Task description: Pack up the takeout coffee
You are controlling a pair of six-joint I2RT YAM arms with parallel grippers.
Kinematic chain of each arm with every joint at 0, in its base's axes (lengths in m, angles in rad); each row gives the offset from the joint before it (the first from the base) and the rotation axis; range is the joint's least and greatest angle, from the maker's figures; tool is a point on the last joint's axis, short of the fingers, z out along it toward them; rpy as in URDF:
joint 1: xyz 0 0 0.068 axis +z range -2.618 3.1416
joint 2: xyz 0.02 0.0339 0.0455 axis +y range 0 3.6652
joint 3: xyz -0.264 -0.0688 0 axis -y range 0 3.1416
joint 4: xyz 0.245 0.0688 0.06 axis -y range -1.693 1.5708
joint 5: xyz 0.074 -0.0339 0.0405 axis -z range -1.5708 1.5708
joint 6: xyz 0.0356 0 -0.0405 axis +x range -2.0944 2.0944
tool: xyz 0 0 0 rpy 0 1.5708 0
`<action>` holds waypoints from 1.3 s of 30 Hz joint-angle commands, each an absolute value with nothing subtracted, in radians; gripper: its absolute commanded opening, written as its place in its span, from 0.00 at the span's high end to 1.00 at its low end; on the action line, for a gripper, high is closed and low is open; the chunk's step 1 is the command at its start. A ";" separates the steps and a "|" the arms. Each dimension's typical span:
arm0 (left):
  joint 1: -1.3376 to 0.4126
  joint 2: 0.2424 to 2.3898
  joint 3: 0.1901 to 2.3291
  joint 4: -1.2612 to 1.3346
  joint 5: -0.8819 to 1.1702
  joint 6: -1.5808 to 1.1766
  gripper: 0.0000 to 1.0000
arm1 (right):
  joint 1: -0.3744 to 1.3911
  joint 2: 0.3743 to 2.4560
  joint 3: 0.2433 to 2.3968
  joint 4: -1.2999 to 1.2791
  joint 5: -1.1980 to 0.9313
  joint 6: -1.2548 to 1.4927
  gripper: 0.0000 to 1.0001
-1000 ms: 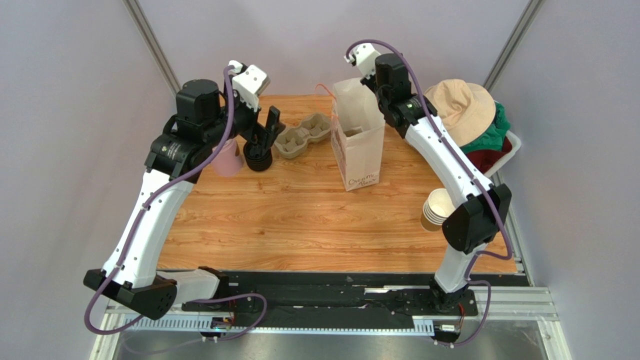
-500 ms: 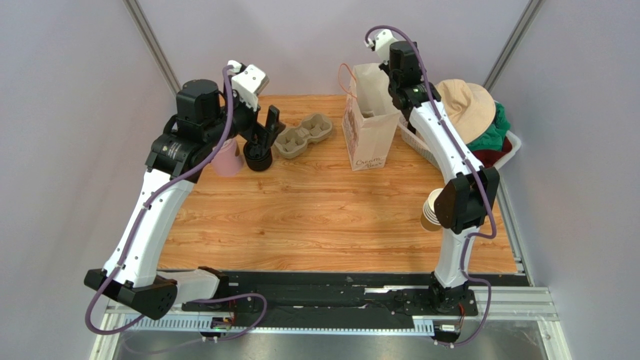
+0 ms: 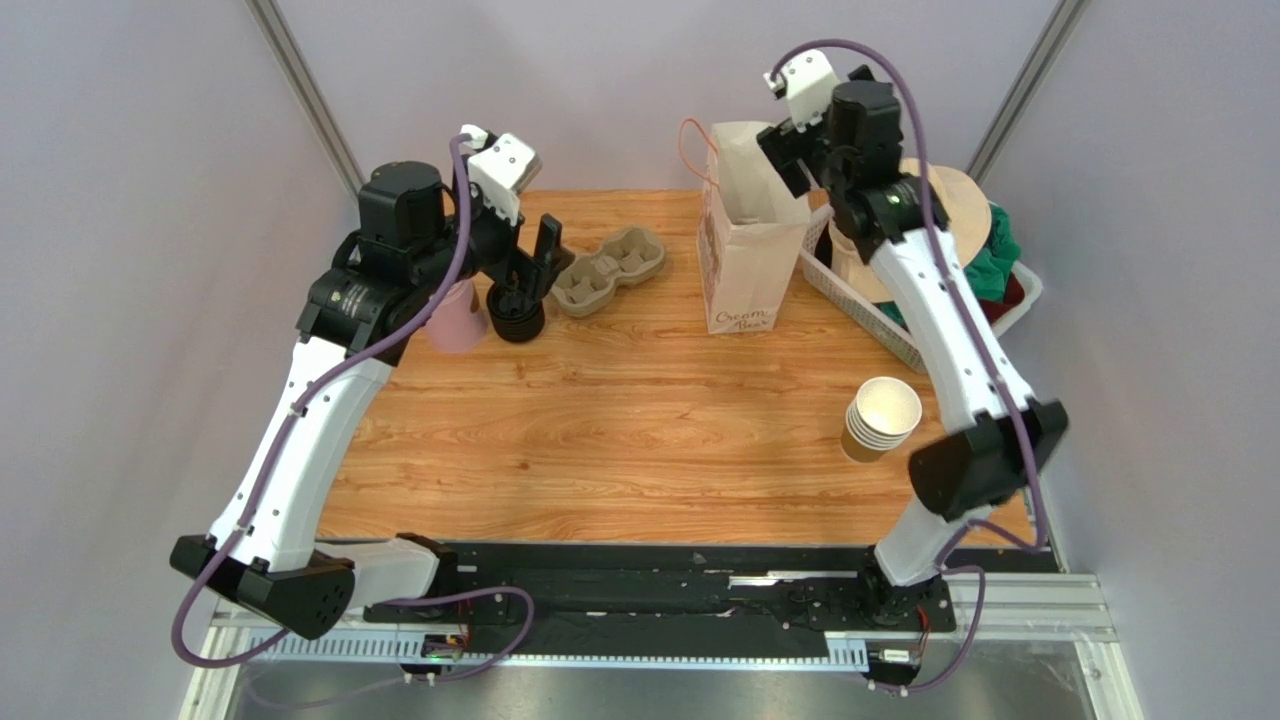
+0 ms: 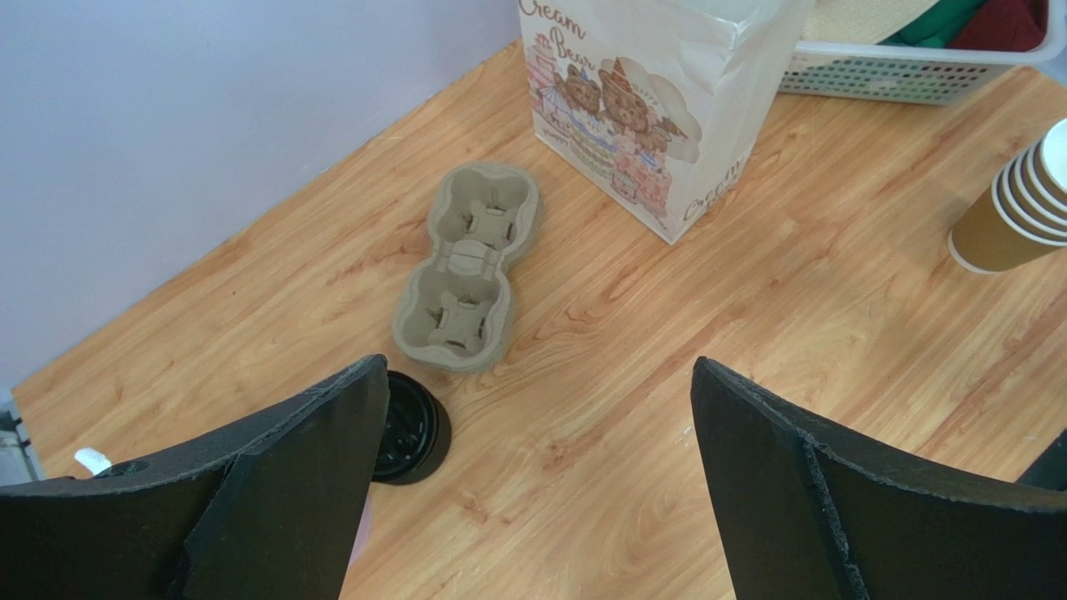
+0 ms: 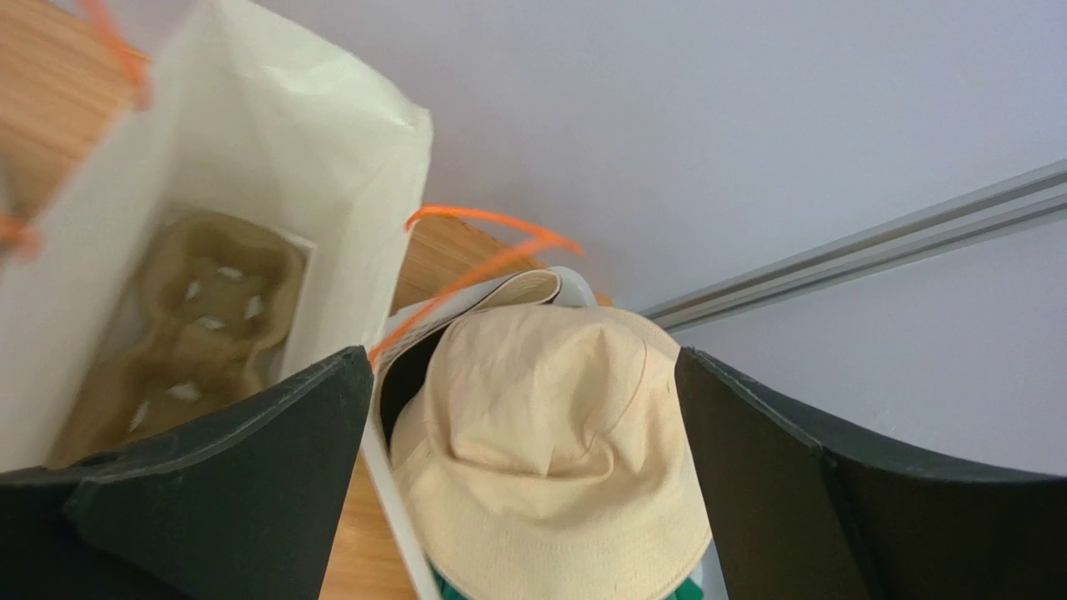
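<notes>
No lidded takeout coffee cup shows in any view. A white paper bag (image 3: pixel 748 248) (image 4: pixel 651 100) stands upright at the back of the table, and a brown cup carrier (image 5: pixel 188 325) lies at its bottom. My right gripper (image 3: pixel 792 155) (image 5: pixel 524 356) hangs open above the bag's right rim and the hat, holding nothing. A second grey cup carrier (image 3: pixel 607 270) (image 4: pixel 466 269) lies empty on the table. My left gripper (image 3: pixel 529 273) (image 4: pixel 539 369) is open and empty above the wood, just right of a pile of black lids (image 3: pixel 516 318) (image 4: pixel 407 428).
A stack of lidless brown cups (image 3: pixel 879 417) (image 4: pixel 1021 200) stands near the right edge. A pink cup (image 3: pixel 454 318) sits left of the lids. A white basket (image 3: pixel 864 308) (image 4: pixel 927 69) at the back right holds a beige hat (image 3: pixel 947 203) (image 5: pixel 551 438) and clothes.
My right arm swung to the right, the bag slid right with it, and the right gripper has opened and let go. The left arm has stayed put.
</notes>
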State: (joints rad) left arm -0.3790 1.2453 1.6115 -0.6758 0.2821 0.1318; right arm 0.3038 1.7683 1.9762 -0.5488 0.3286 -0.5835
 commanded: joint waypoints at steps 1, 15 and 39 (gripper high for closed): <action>-0.376 1.230 1.608 -0.640 0.302 0.115 0.01 | 0.336 1.484 1.830 -0.531 0.108 -0.521 0.01; -0.376 1.213 1.637 -0.753 0.383 0.250 0.01 | 0.351 0.945 1.401 -1.043 0.119 -0.595 0.04; -0.373 1.040 1.420 -0.810 0.304 0.359 0.01 | -0.350 1.068 1.212 -1.227 -0.348 -0.561 0.33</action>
